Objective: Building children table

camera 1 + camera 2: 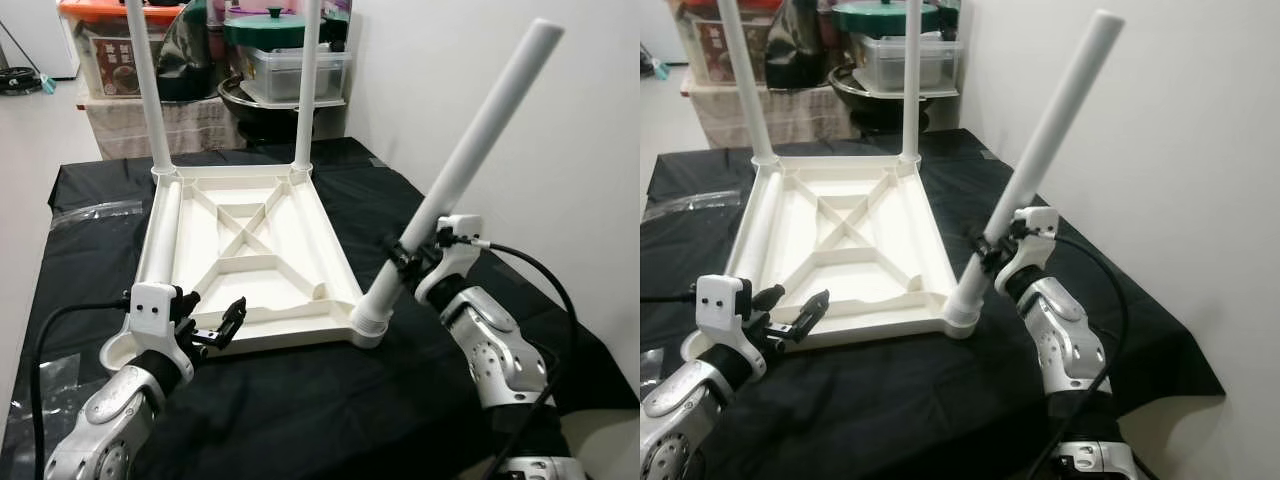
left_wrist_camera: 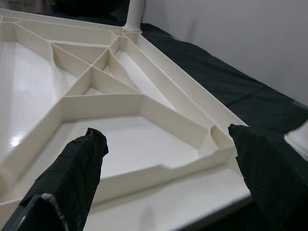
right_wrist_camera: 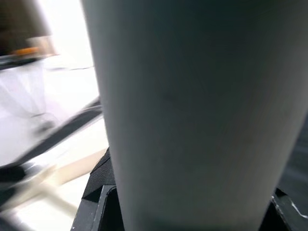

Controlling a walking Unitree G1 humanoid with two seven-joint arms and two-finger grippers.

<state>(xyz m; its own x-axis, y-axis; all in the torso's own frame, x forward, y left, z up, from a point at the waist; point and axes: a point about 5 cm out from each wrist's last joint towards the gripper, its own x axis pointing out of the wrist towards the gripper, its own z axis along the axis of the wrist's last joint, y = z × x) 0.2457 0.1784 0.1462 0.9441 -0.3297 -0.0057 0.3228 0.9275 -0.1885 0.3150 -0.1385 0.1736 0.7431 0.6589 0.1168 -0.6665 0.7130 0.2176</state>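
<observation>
A white plastic table top (image 1: 250, 250) lies upside down on the black cloth, ribs facing up. Two white legs (image 1: 150, 90) (image 1: 307, 85) stand upright in its far corners. A third white leg (image 1: 455, 170) leans to the right, its threaded base at the near right corner socket (image 1: 368, 322). My right gripper (image 1: 405, 262) is shut on this leg low down; the leg's grey surface (image 3: 192, 115) fills the right wrist view. My left gripper (image 1: 215, 325) hangs open over the near left edge of the top, its fingers (image 2: 72, 178) apart above the rim.
The black cloth (image 1: 430, 350) covers a table that ends near a white wall (image 1: 560, 130) on the right. Behind stand plastic storage boxes (image 1: 295, 70), a green lid (image 1: 275, 25) and a dark pan (image 1: 250, 100) on a covered shelf.
</observation>
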